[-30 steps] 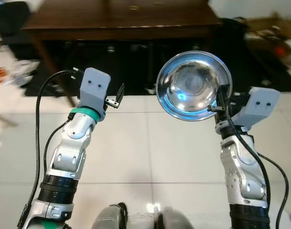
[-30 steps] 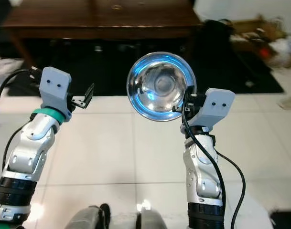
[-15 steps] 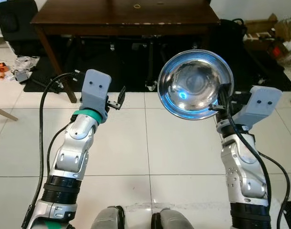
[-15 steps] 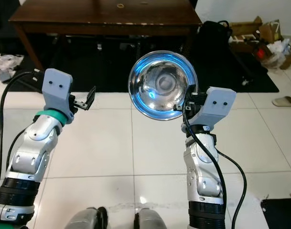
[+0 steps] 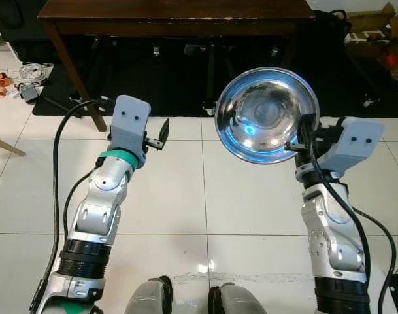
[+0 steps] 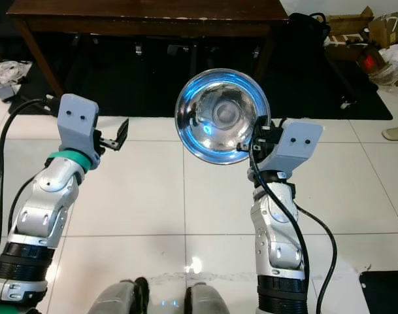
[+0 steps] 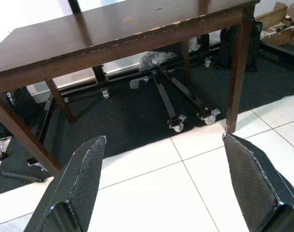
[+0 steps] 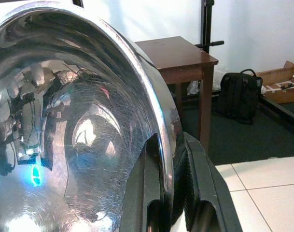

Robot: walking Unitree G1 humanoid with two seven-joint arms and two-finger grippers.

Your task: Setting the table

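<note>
One dark brown wooden surface (image 5: 179, 16) stands at the far side, across the white tiled floor (image 5: 205, 196), its top mostly in view, bare but for a small ring or marks. The shiny round steel bowl (image 5: 266, 116) is held up, its rim pinched in the right claw (image 8: 170, 193). The left claw (image 5: 161, 134) hangs wide open, empty. Carrying and placing likely remain.

bright, even indoor light, all views sharp. blue-white glare sits inside the steel bowl (image 5: 265, 115). deep shadow lies under the far table (image 5: 179, 12).
</note>
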